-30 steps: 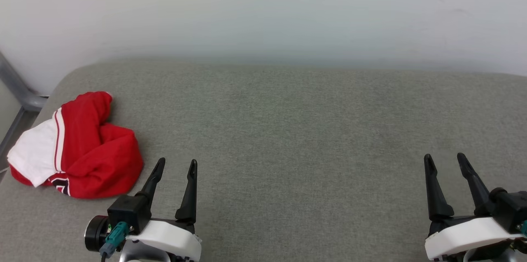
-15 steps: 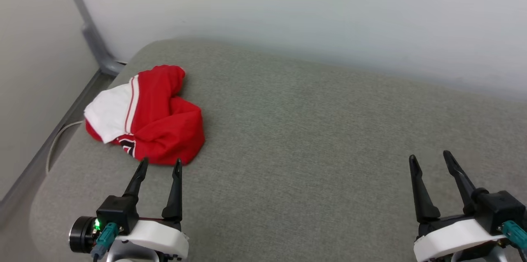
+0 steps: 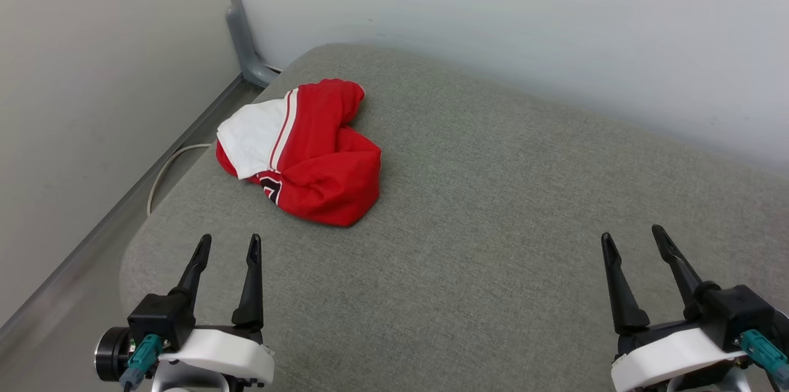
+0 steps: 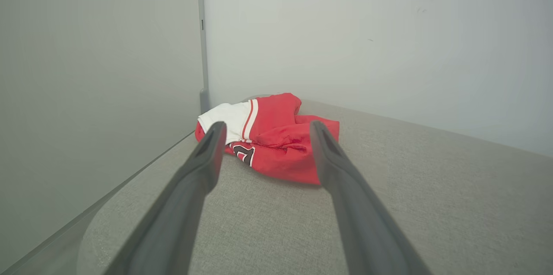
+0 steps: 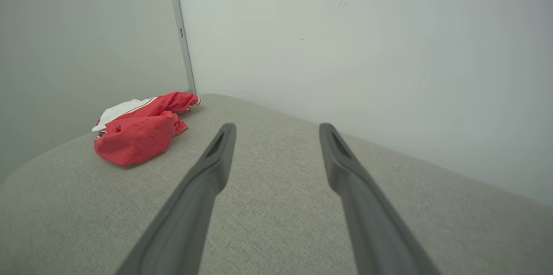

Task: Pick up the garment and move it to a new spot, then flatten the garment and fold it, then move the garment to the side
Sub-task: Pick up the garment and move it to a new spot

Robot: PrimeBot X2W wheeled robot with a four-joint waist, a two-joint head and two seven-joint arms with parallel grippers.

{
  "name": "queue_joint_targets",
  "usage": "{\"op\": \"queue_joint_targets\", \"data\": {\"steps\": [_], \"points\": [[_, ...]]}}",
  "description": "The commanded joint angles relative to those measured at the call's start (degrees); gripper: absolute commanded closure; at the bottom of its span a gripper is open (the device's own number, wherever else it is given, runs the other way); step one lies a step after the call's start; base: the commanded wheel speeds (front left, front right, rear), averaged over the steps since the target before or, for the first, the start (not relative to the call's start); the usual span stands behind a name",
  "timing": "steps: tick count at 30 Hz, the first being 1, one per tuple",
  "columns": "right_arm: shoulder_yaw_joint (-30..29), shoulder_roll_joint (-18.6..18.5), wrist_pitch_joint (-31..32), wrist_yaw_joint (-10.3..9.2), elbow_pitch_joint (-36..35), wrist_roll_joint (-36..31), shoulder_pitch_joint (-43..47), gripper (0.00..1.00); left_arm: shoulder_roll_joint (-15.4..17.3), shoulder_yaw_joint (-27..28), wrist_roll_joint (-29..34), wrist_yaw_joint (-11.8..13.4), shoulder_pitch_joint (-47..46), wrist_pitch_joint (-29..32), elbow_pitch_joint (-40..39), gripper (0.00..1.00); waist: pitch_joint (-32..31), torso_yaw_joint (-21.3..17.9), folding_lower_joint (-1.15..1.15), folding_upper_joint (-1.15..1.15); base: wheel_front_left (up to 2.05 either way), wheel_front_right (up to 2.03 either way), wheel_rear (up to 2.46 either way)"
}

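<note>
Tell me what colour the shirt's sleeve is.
The sleeve is white; head view shows it best.

Cushion bare up to garment; walls close behind it.

The left claw sits low on the robot's left in the head view, its two dark fingers parted, empty and pointing forward. The right claw mirrors it on the right side, equally spread and holding nothing.
</note>
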Motion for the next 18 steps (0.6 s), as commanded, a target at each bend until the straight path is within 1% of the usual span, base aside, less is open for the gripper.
{"op": "queue_joint_targets", "data": {"steps": [1,8,14,18], "points": [[0.09,0.08,-0.12,-0.04,0.04,-0.24,-0.49,0.0,-0.06,0.28,-0.4,-0.23,-0.01,-0.15,-0.15,0.0,0.04,0.49,-0.01,0.0,0.0,0.0,0.0],[0.37,0.08,-0.15,-0.04,0.39,-0.45,-0.99,0.0,-0.35,0.86,-0.69,-0.52,-0.27,-0.15,0.14,0.0,0.41,0.67,-0.01,0.0,0.0,0.0,0.0],[0.41,0.08,0.17,-0.04,0.37,-0.52,-1.3,0.0,-0.41,1.67,-1.74,-0.66,-2.11,-0.14,1.59,0.0,1.46,-0.42,-0.01,0.0,0.0,0.0,0.0],[0.54,0.08,0.92,-0.04,-0.4,-1.68,-2.72,0.0,-0.46,1.96,-3.3,-0.81,-6.29,-0.14,3.98,0.0,3.64,-1.98,-0.01,0.0,0.0,0.0,0.0]]}}
